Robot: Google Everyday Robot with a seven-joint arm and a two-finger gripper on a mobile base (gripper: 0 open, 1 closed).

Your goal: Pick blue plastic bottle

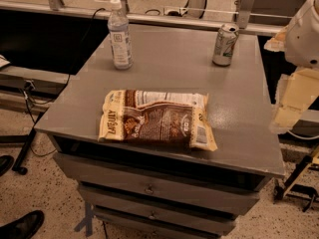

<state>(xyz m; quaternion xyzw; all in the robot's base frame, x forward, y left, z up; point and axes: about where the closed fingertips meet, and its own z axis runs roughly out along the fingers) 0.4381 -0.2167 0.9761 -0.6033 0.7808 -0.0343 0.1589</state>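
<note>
The blue plastic bottle (119, 34) stands upright at the back left of the grey cabinet top (239, 133). It is clear and bluish, with a white cap and a pale label bearing a small dark square. My gripper (291, 101) hangs at the right edge of the view, just off the cabinet's right side and far from the bottle. It is pale and partly cut off by the frame, below the white arm (306, 31). It holds nothing that I can see.
A metal drink can (225, 45) stands at the back right. A brown and cream snack bag (157, 119) lies flat in the middle front. The cabinet has drawers (149, 188) below. A rail (164, 18) runs behind it. Shoes (20, 226) are on the floor at the lower left.
</note>
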